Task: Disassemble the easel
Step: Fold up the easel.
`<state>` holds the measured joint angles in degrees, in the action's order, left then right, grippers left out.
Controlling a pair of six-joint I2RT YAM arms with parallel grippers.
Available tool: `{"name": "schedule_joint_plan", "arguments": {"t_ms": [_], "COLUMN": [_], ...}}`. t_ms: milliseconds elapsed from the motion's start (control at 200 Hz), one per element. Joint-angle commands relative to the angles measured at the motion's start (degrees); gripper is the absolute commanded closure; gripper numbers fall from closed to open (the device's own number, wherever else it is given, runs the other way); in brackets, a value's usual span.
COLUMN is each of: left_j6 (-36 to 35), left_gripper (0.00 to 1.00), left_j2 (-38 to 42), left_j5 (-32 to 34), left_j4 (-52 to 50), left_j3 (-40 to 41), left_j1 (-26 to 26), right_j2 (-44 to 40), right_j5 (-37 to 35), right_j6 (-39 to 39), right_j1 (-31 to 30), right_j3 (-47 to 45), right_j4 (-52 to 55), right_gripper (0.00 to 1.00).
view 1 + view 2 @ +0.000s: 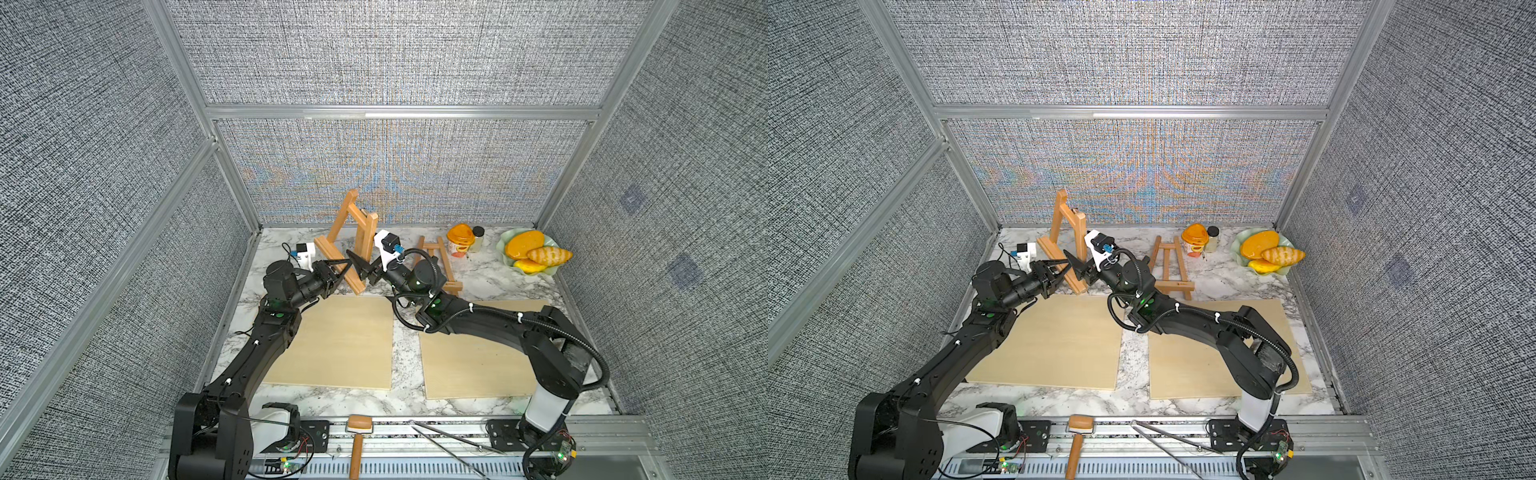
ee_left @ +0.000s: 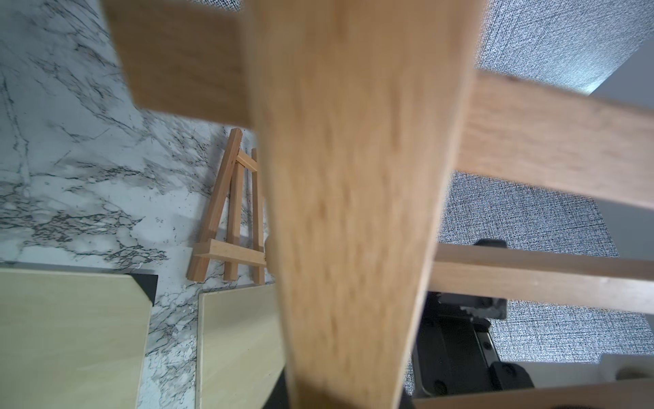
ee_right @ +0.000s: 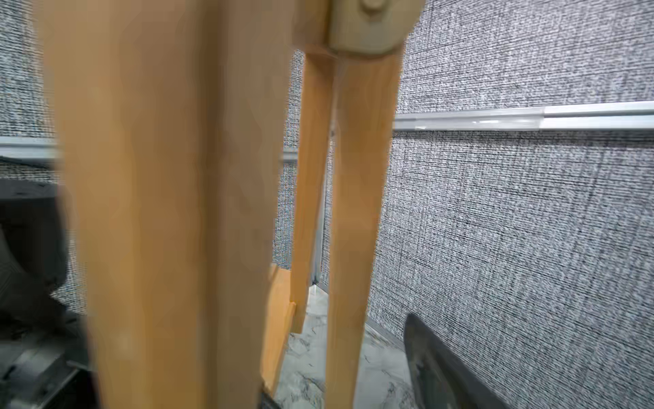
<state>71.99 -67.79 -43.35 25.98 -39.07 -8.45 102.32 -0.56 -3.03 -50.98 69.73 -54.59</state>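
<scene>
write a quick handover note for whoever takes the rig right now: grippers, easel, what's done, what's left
Left gripper: shut on the large easel at its lower ledge, holding it tilted.
Right gripper: jaws apart at a leg of that easel, no grip seen.
Small easel: lying flat on the table, untouched.
Done: large easel gripped; no part visibly off.
Left: pull it apart and set the pieces down.

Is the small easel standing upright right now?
No, the small easel lies flat on the table, to the right of the big easel in a top view.
</scene>
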Motion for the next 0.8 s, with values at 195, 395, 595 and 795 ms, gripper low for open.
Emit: {"name": "schedule_joint_plan", "arguments": {"t_ms": [195, 395, 595, 795], "left_j6": [-4.98, -6.97, -9.20, -8.99], "left_gripper": [1.00, 0.86, 0.79, 0.90], "left_j2": [-0.12, -1.19, -2.04, -3.07], "left_j5": [-0.65, -1.10, -1.38, -2.48], "left_j4": [-1.74, -3.52, -4.60, -0.83], "left_j3": [-1.20, -2.31, -2.64, -1.27], "left_j1": [0.15, 0.10, 0.26, 0.77], "right_j2": [-0.37, -0.04, 0.99, 1.04], "right_j5": [2.32, 0.89, 0.86, 1.24], "right_j6": [1.91, 3.61, 5.93, 4.61], "right_j1": [0.10, 0.22, 1.15, 1.26], "right_j3": [-0.52, -1.80, 0.08, 1.98], "right_j4": [-0.12, -2.36, -1.59, 2.98], "right_gripper": [0.88, 0.90, 0.95, 0.95]}}
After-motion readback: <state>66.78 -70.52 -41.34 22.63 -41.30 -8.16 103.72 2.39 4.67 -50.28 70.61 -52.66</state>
